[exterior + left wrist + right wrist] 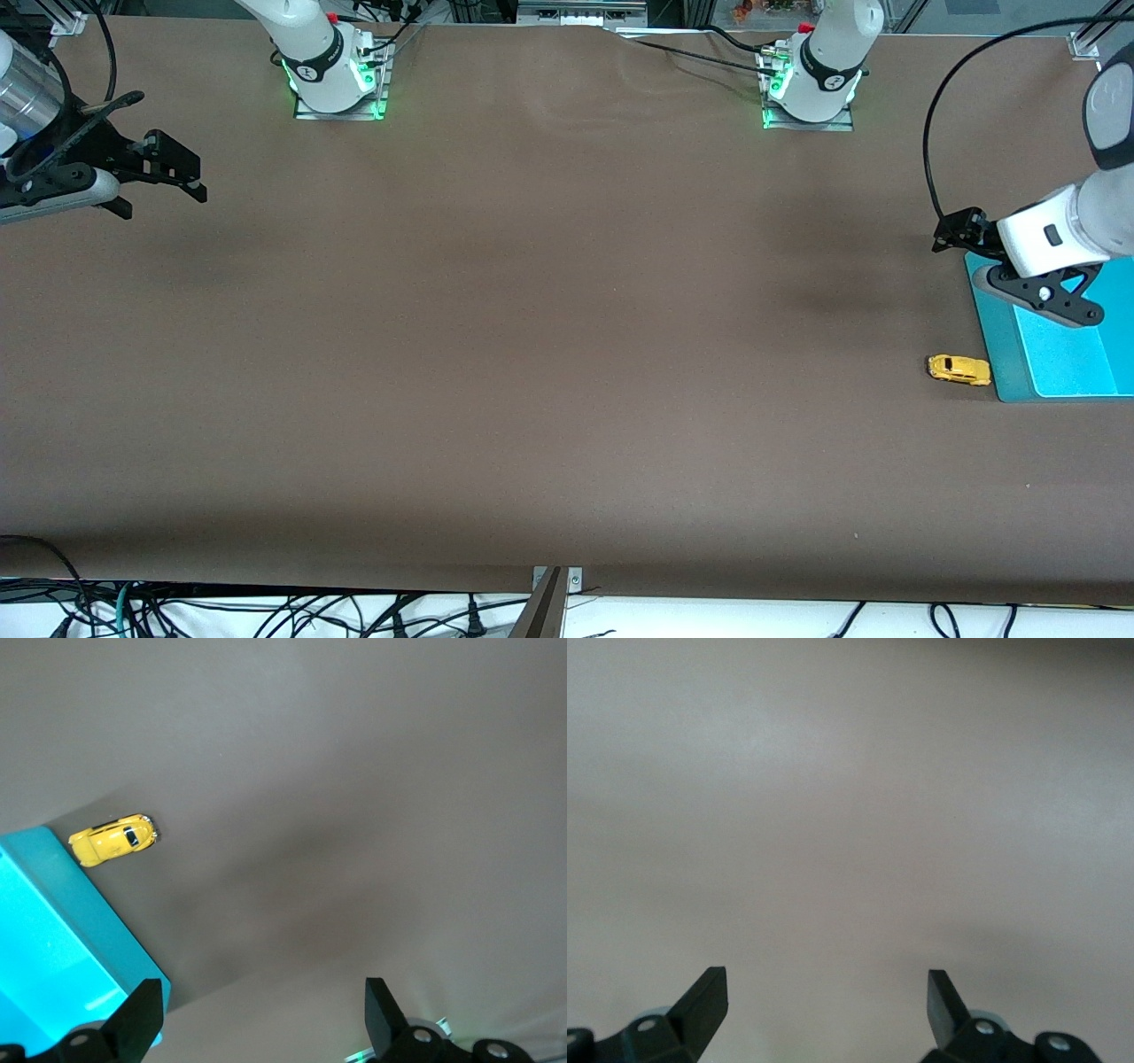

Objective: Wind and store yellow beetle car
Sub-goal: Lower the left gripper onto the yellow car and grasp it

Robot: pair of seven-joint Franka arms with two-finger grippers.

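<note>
Left hand (1019, 279) spread over teal tray (1063, 354) on brown table (532, 354).

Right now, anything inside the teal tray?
Nothing visible inside the teal tray. The left gripper, open, hangs over and covers part of it. The yellow beetle car sits outside, beside its rim.

My brown desk (532, 354), two things on it.
The yellow beetle car (959, 369) lies on its wheels just beside the teal tray (1001, 354) at my left arm's end.
</note>
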